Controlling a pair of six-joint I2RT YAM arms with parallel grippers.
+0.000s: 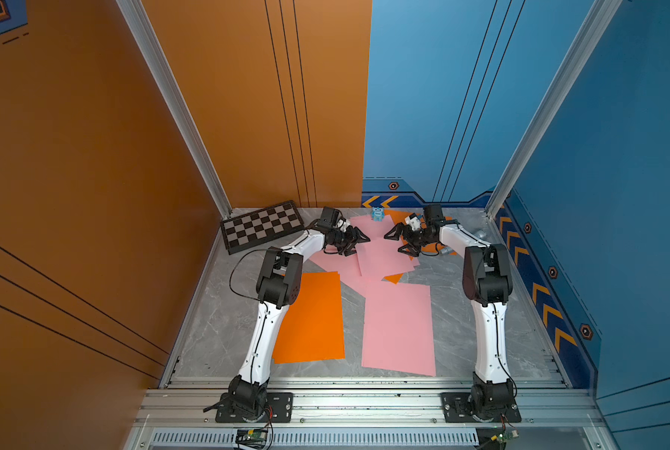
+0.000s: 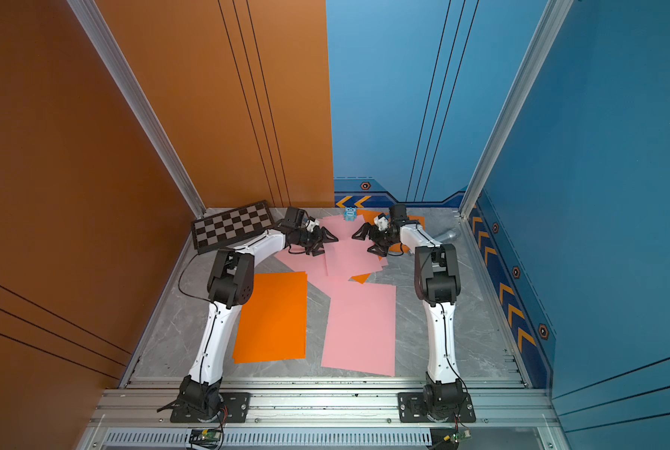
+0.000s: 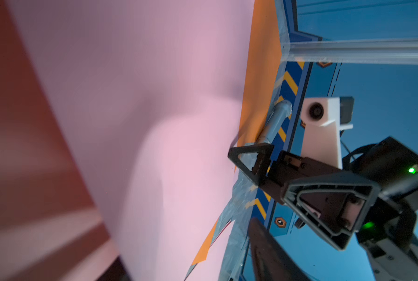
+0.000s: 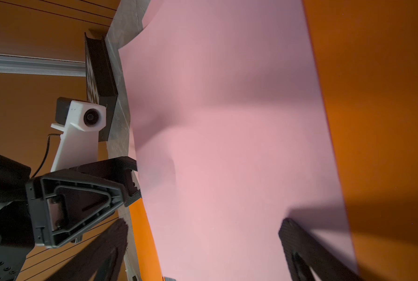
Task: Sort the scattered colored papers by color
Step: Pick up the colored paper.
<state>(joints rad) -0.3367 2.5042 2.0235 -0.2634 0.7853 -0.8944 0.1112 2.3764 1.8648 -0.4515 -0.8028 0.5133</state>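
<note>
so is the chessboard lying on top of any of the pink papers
No, in a top view the chessboard sits on bare table at the far left corner, apart from the nearest pink paper.

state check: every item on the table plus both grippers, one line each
orange stack: flat, near left, apart from pink.
near pink sheets: flat, near centre.
far pink sheets: scattered, overlapping, unsorted.
far orange sheets: partly under the pink ones.
chessboard: flat, far left corner.
blue toy robot: upright at the back wall.
left gripper: jaws apart over pink paper, grip unclear.
right gripper: open, empty.
</note>
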